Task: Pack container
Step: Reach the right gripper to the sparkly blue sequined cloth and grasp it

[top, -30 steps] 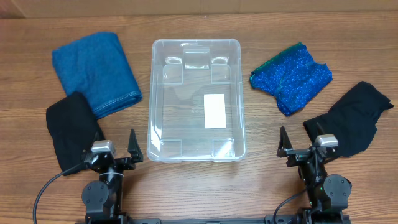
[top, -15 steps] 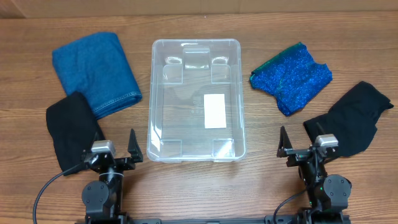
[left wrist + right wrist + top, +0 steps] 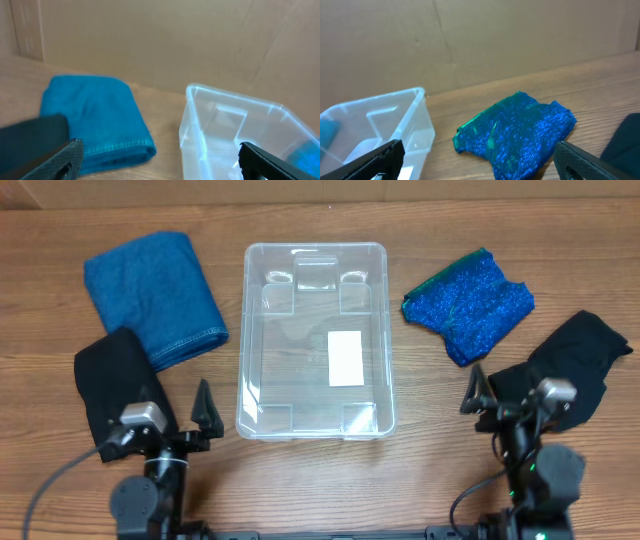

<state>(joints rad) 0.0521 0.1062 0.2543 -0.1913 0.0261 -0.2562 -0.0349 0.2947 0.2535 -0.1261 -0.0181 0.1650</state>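
The clear plastic container (image 3: 243,340) stands in the middle of the table with nothing in it but a white label (image 3: 346,359) on its bottom. My left gripper (image 3: 170,416) is open and empty at the near left corner of the container. In the left wrist view the left gripper (image 3: 160,157) frames a folded blue towel (image 3: 95,115) and the container's wall (image 3: 200,125). My right gripper (image 3: 508,402) is open and empty to the container's near right. In the right wrist view the right gripper (image 3: 480,155) faces a sparkly blue-green cloth (image 3: 520,130) and the container (image 3: 380,120).
The blue towel (image 3: 155,295) lies at the far left, with a black cloth (image 3: 115,385) in front of it. The sparkly cloth (image 3: 468,305) lies at the far right, with a second black cloth (image 3: 575,365) nearer the right edge. A cardboard wall stands behind the table.
The left gripper has shifted a little left. The right gripper has shifted right and away from me, over the edge of the right black cloth. Both stay open. The cloths and container have not moved.
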